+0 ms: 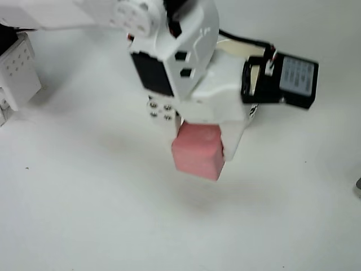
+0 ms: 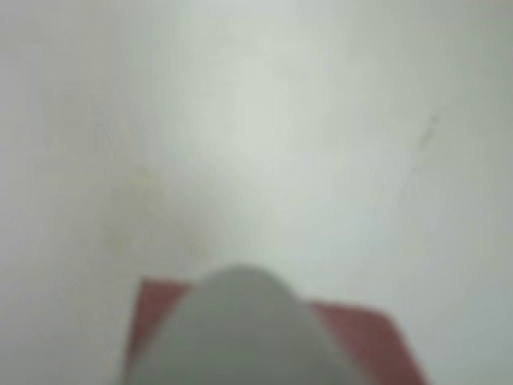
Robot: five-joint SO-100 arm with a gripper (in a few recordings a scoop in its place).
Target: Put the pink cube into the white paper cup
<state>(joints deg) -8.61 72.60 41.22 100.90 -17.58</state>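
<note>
My white gripper point(image 1: 201, 142) is shut on the pink cube point(image 1: 196, 151) and holds it above the white table in the overhead view. The cube is a salmon-pink block with rounded edges, and it sticks out below the fingers. In the wrist view a blurred grey finger point(image 2: 248, 333) covers the middle of the cube point(image 2: 370, 341), whose dark pink corners show on both sides. The white paper cup point(image 1: 240, 51) lies mostly hidden under the wrist. Only a cream sliver of it shows behind the arm, up and to the right of the cube.
The black wrist camera module point(image 1: 293, 80) juts out to the right of the arm. A white perforated block point(image 1: 17, 73) stands at the left edge. A small dark object point(image 1: 359, 187) touches the right edge. Bare white table point(image 1: 84, 214) spreads across the front.
</note>
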